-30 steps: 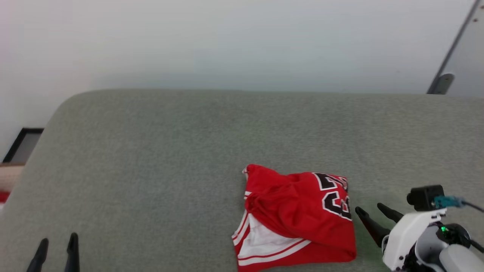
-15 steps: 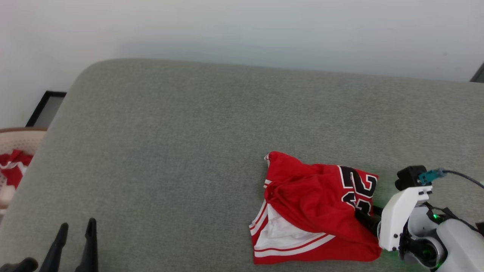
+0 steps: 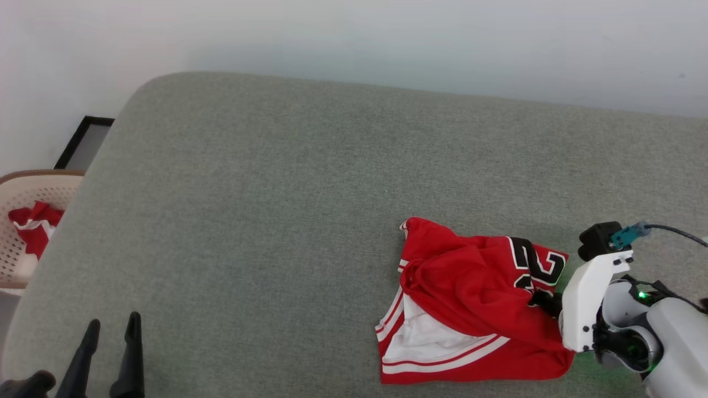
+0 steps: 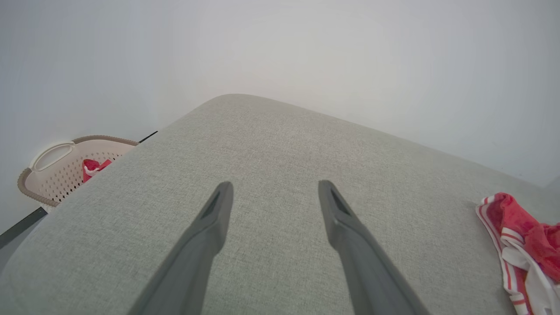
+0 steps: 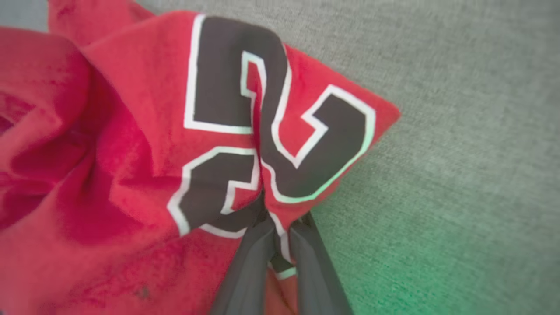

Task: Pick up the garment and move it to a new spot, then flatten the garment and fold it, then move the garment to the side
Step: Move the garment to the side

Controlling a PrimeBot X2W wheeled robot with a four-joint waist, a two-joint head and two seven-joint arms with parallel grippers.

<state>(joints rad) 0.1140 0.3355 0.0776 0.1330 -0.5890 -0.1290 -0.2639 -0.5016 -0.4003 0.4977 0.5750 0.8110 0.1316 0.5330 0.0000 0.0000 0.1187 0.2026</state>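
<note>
The garment [image 3: 470, 287] is a crumpled red jersey with a white sleeve, striped trim and a black-and-white number, lying at the right of the grey cushion. My right gripper [image 3: 545, 303] reaches in from the right, and its fingers are pinched together on a fold of the red cloth at the number. The right wrist view shows the garment [image 5: 131, 144] bunched into my right gripper [image 5: 280, 218]. My left gripper [image 3: 110, 331] rests open at the lower left, far from the garment. In the left wrist view my left gripper [image 4: 273, 192] holds nothing, and the garment [image 4: 520, 245] lies at the right edge.
The work surface is a wide grey cushion [image 3: 276, 193] with a rounded far-left corner, backed by a pale wall. A beige perforated basket [image 3: 22, 190] with red cloth in it stands on the floor past the left edge, also seen as the basket [image 4: 57, 175].
My right gripper moved left into the garment's right edge and shut on the cloth, pulling the number into a crease. The camera shifted, so the scene slid right. The left gripper stayed open.
</note>
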